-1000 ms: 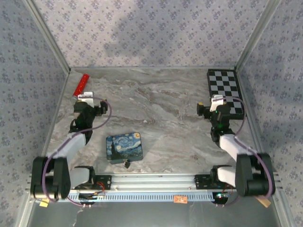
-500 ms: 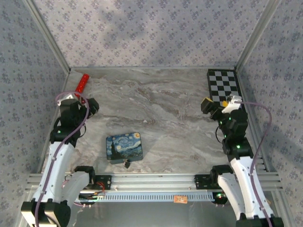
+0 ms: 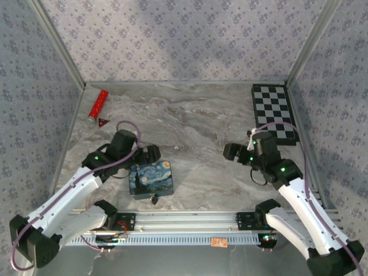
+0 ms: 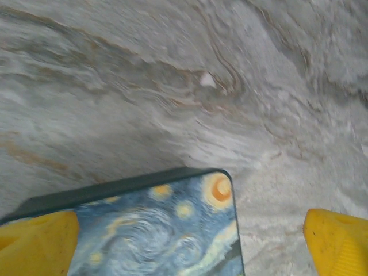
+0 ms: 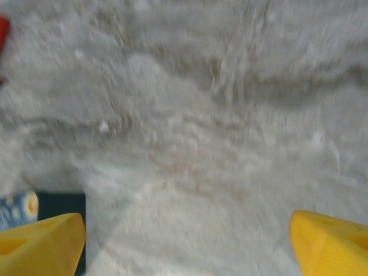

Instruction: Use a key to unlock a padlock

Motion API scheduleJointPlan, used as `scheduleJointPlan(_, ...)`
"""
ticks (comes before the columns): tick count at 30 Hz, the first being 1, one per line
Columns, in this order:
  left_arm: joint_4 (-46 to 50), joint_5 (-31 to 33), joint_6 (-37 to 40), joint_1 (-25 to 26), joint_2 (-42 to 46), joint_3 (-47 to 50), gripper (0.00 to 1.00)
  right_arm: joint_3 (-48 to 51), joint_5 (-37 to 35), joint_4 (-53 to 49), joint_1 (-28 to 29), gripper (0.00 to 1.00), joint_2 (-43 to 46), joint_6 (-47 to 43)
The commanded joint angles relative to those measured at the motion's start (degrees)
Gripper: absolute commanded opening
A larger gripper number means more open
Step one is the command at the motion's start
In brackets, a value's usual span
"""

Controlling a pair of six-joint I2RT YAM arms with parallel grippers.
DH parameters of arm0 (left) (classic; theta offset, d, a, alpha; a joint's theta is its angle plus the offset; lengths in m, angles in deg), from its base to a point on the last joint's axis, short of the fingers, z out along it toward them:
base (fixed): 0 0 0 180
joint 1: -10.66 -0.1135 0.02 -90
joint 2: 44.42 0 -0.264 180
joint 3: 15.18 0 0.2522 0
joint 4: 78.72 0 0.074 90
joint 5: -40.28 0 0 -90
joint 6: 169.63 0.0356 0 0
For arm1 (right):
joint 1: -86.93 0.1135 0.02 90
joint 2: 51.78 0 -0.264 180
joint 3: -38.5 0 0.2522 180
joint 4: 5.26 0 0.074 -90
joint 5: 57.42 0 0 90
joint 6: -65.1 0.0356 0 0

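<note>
Padlock [image 3: 154, 199] on table [image 3: 195, 115], just off near edge of blue tin [image 3: 151, 179]. Prob. small, hard, smooth metal, so apt to skid. Pinch body across flat sides, keep keyhole free. Tin lid shut, contents hidden. Your left gripper [image 3: 150, 154] & right gripper [image 3: 232, 152]: both wide, empty.

the padlock [image 3: 154, 199] is a dark speck at the near edge of the blue tin [image 3: 151, 179], too small to make out shackle or keyhole. from the left wrist the tin runs off the bottom edge, one corner behind a yellow fingertip [image 4: 37, 244]. the right wrist view is smeared (a red sliver [image 5: 2, 31] is cut by its left edge).
</note>
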Motion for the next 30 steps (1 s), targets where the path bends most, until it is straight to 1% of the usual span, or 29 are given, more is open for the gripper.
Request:
scheduleJointPlan(1,-3.2,4.2,-2.8,3.9,-0.8,0.5,1.00,-1.6,-7.2,-13.3,5.3,0.89,-0.6,8.4)
scheduleJointPlan(4,-5.8,4.6,-3.1,5.0,-1.1,1.9,1.00,-0.9,-9.9,-19.5,9.1,0.86,-2.7,13.5)
scheduleJointPlan(7,-6.9,5.1,-2.9,5.1,-1.5,2.5,1.00,1.6,-10.2,-22.4,11.0,0.82,-3.6,17.3)
scheduleJointPlan(15,-6.4,7.9,-1.4,5.1,-0.5,2.6,1.00,13.4,-4.6,-16.4,11.3,0.63,-0.8,24.9)
scheduleJointPlan(17,-6.4,8.0,-1.4,5.0,0.0,2.8,1.00,14.9,-4.2,-15.2,11.2,0.60,-1.0,25.8)
scheduleJointPlan(25,-6.9,8.2,-2.0,5.1,-0.2,3.6,1.00,19.3,-3.2,-12.2,10.2,0.42,-1.4,27.5)
scheduleJointPlan(27,-7.0,8.2,-2.1,5.1,-0.4,3.7,1.00,19.1,-4.8,-12.4,9.9,0.41,-1.4,27.6)
scheduleJointPlan(30,-7.5,8.1,-2.2,5.0,-0.8,3.9,1.00,19.4,-5.0,-12.0,9.9,0.41,-0.8,27.4)
